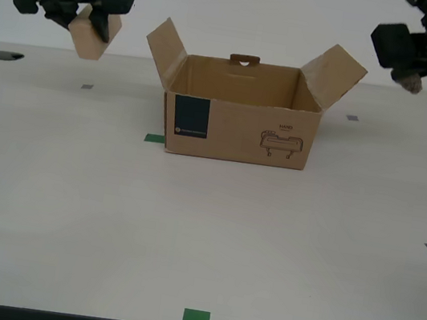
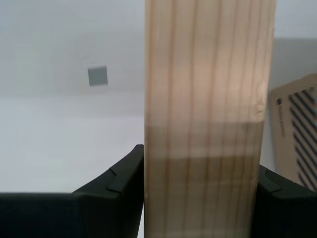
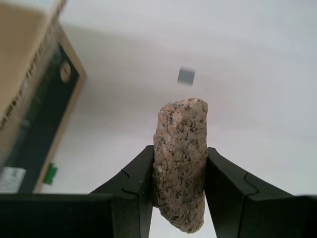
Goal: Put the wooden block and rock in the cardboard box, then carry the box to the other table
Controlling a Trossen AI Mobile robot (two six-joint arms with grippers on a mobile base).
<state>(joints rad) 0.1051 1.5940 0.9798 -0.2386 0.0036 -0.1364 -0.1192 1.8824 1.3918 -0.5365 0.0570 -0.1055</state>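
Facing outward: cardboard box (image 1: 239,123) dark blue label (image 1: 190,117), unreadable.

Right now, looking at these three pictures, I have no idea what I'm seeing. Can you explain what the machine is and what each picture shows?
This is a two-armed robot on a rolling base. The wide picture is from a camera facing it across the table. It shows a pale table with small tape marks and an open cardboard box. The two close-ups come from cameras on the arms' claws. My second gripper holds a wooden block, seen raised at the exterior view's left. My first gripper holds a rock, raised at the exterior view's right. Neither is in the box yet.
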